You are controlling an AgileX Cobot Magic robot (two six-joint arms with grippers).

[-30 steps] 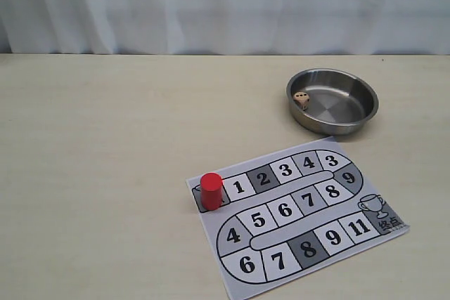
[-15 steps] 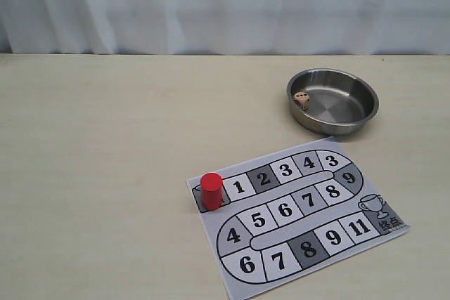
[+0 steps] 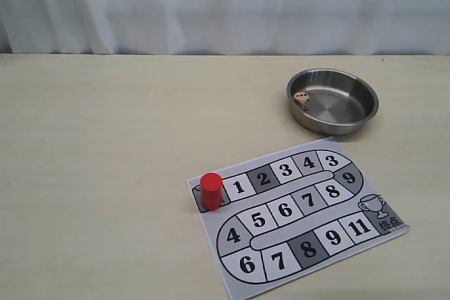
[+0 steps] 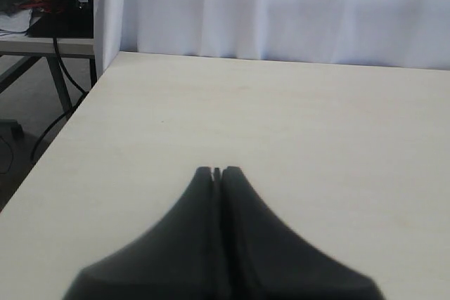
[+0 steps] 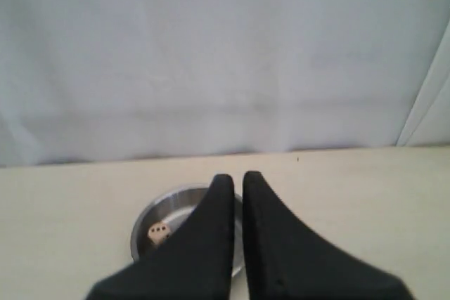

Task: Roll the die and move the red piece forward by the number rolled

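Red piece [image 3: 211, 190] stands upright on the grey start square at the left end of the numbered board [image 3: 295, 235], just beside square 1, and covers most of the mark printed there. The board lies flat on the pale tabletop [image 3: 91, 159], and its nearest corner is cut off by the edge of the exterior view. At its right end, the characters printed under the trophy read 终点, "finish".

Farther back and to the right, apart from the board, sits a steel bowl [image 3: 351, 121]. The die [image 3: 301, 100] rests inside it against the left inner wall; dark pips show on top, but their count is hard to make out. From the right wrist, the right pincer [image 5: 238, 177] hides part of the bowl; only a thin slit parts its fingers and nothing is between them. The left pincer [image 4: 217, 171] is pressed closed over bare tabletop, holding nothing.

A white curtain [image 3: 225, 5] hangs behind.
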